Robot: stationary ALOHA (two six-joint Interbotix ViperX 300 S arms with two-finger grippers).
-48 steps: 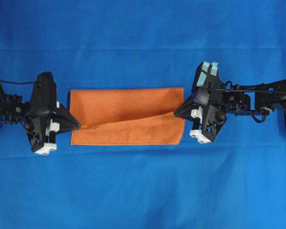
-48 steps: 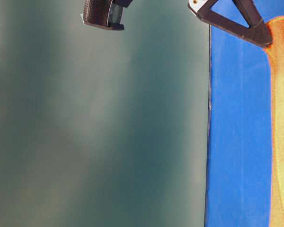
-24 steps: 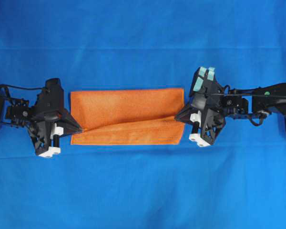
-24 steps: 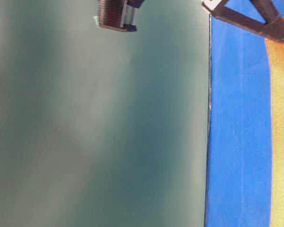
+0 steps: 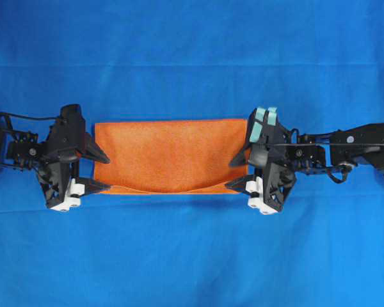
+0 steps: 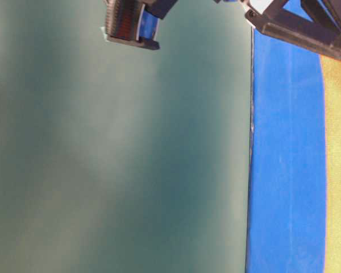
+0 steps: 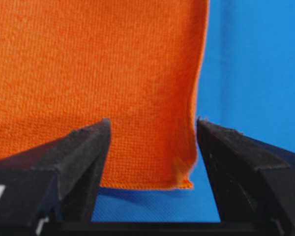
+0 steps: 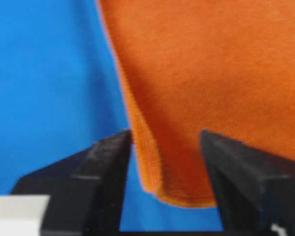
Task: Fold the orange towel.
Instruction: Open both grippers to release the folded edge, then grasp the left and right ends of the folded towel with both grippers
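Now | orange towel point(image 5: 169, 155) lies folded in half | left gripper point(image 5: 97, 170) and right gripper point(image 5: 238, 173) flank its short ends, jaws apart, corners released so the fold settles flat.

Matt, finely ribbed orange towel point(image 5: 169, 155); matt black pincers.

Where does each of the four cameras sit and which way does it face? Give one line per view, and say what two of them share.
Overhead exterior: above, looking straight down on the orange towel, the blue cloth and both arms.
Table-level exterior: low at the table's edge, turned on its side; shows a strip of towel and black arm parts at the top.
Left wrist: on the left arm, looking along the open left pincer at a towel corner.
Right wrist: on the right arm, past the open right pincer at another corner.
Shared: both wrist views show a towel corner between open fingers.
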